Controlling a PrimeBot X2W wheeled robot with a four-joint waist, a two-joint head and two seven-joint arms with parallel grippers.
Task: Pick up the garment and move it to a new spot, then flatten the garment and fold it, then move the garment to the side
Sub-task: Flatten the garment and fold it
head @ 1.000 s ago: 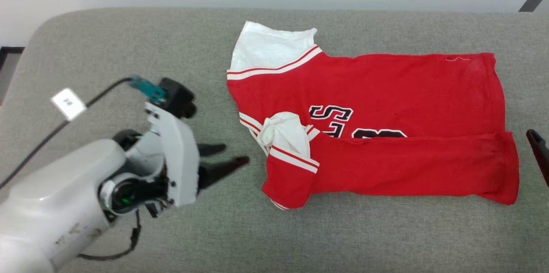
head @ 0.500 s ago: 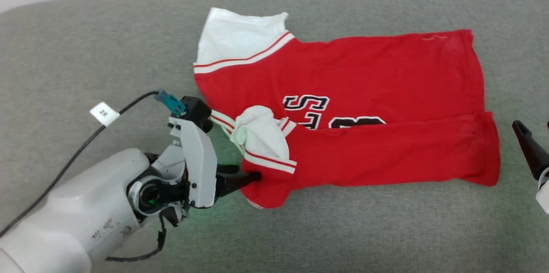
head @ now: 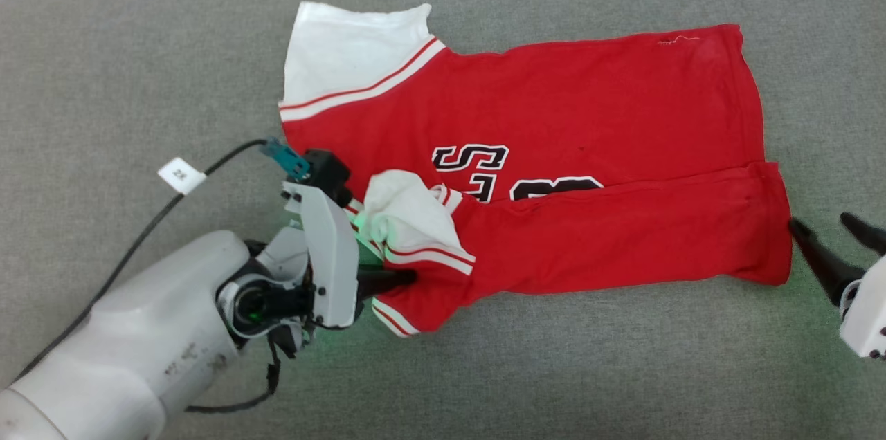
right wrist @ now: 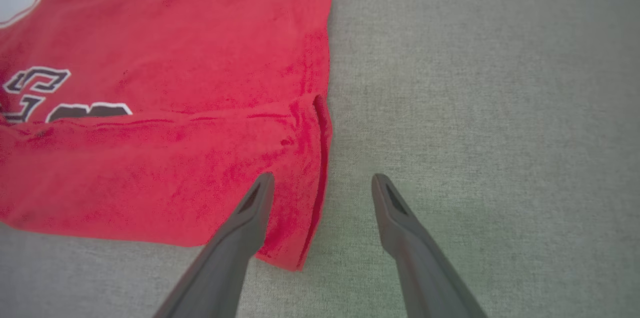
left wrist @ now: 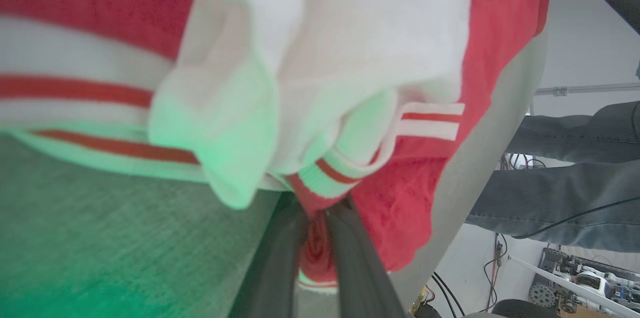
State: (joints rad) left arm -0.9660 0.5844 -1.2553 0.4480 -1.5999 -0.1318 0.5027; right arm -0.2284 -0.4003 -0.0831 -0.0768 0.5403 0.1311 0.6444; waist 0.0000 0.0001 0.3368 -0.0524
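The garment (head: 588, 115) lies flat across the middle of the desk (head: 138, 46), print up, collar end to the robot's left and hem to its right. Its near long side is already folded up over the lower print, and a white sleeve (head: 408, 218) sits bunched on top at the left end.

The left gripper (head: 408, 276) has its fingers drawn together on red cloth at the near shoulder corner, just under the sleeve. The left wrist view shows a pinch of fabric between them (left wrist: 317, 208).

The right gripper (head: 824, 225) is at the hem end with its fingers apart. In the right wrist view the near hem corner (right wrist: 300, 228) lies between them (right wrist: 322, 178). I cannot tell whether a finger touches the cloth.

The step in hand looks like taking both ends of the folded near side for the next fold. To do it well:

- The right gripper should go in deep enough to catch both layers at the hem corner, not just the top flap.
- It should close before either arm lifts.
- Both arms should then rise level and keep the cloth taut between them, or the fold will slide askew.
- The loose sleeve may flop out, so tuck it in flat first.
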